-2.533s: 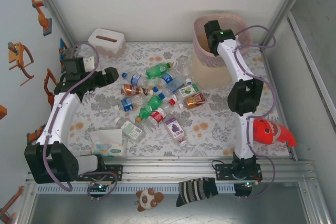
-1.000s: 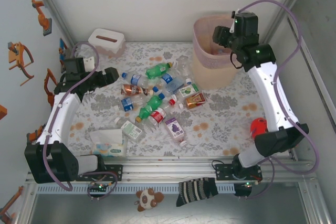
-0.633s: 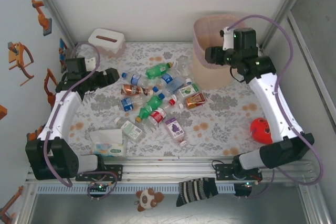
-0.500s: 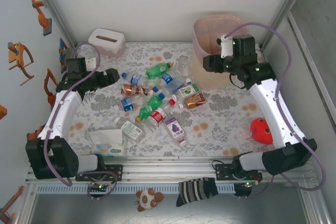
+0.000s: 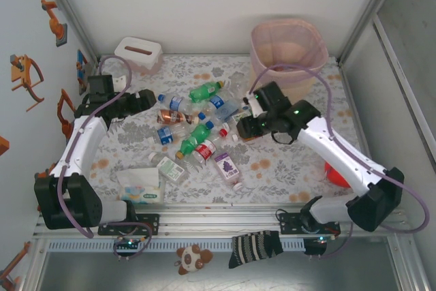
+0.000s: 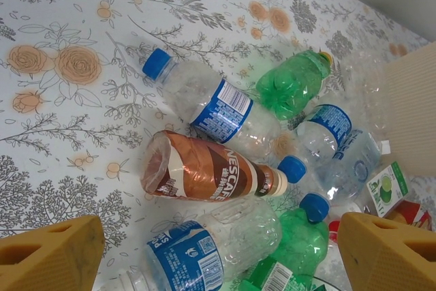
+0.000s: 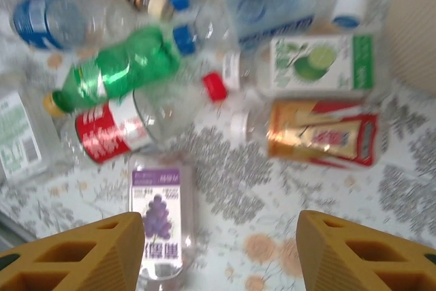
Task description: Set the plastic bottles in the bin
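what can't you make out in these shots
- Top view: the bin's inside is too dim to tell its contents.
- Right wrist view: blur smears the print on the purple-label bottle.
- Left wrist view: bottom edge cuts off the blue-label bottle.
- Top view: right arm hides most of the red toy.

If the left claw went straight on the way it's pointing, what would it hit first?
Probably the clear blue-labelled bottle lying right ahead of the left gripper; the brown Nescafé bottle sits just beyond. Depth is unclear.
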Action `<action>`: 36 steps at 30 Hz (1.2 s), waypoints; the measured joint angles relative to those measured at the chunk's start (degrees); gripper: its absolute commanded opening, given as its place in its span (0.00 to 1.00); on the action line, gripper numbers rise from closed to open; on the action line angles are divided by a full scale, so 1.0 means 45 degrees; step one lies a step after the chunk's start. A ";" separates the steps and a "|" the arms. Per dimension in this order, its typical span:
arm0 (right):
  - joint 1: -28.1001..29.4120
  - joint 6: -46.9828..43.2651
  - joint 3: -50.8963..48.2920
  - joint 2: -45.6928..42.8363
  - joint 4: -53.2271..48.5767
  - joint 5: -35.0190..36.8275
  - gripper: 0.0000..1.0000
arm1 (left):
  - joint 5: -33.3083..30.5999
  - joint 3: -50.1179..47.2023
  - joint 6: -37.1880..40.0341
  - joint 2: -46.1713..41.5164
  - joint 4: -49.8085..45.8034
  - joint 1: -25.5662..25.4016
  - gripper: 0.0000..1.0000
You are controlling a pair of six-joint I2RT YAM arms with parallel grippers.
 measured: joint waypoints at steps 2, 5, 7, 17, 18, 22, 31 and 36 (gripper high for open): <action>0.0709 0.0291 0.0000 0.0427 -0.0219 0.0466 0.61 | 0.0034 0.0000 0.0000 0.0015 0.0000 0.0000 0.88; 0.1603 0.0763 0.0000 0.1282 -0.0500 0.0976 0.62 | 0.0058 0.0000 0.0000 0.0044 0.0000 -0.0005 0.88; 0.2055 0.1020 0.0000 0.1875 -0.0563 0.1117 0.63 | 0.0073 0.0000 0.0000 0.0049 0.0000 -0.0005 0.88; 0.3118 0.1715 0.0253 0.4639 -0.0520 0.0976 0.74 | 0.0102 0.0000 0.0000 0.0049 -0.0005 -0.0180 0.88; 0.3177 0.1787 0.0257 0.4804 -0.0486 0.0962 0.75 | 0.0102 0.0000 0.0000 0.0049 0.0000 -0.0185 0.88; 0.3381 0.2142 0.0505 0.5615 -0.0355 0.0913 0.78 | 0.0092 0.0000 0.0000 0.0049 0.0000 -0.0209 0.88; 0.3536 0.2778 0.0631 0.6489 0.0194 0.0869 0.78 | 0.0238 0.0000 0.0000 0.0049 0.0000 -0.0253 0.89; 0.3575 0.2846 0.0631 0.6936 0.0287 0.0894 0.76 | 0.0228 0.0000 0.0000 0.0049 0.0000 -0.0253 0.89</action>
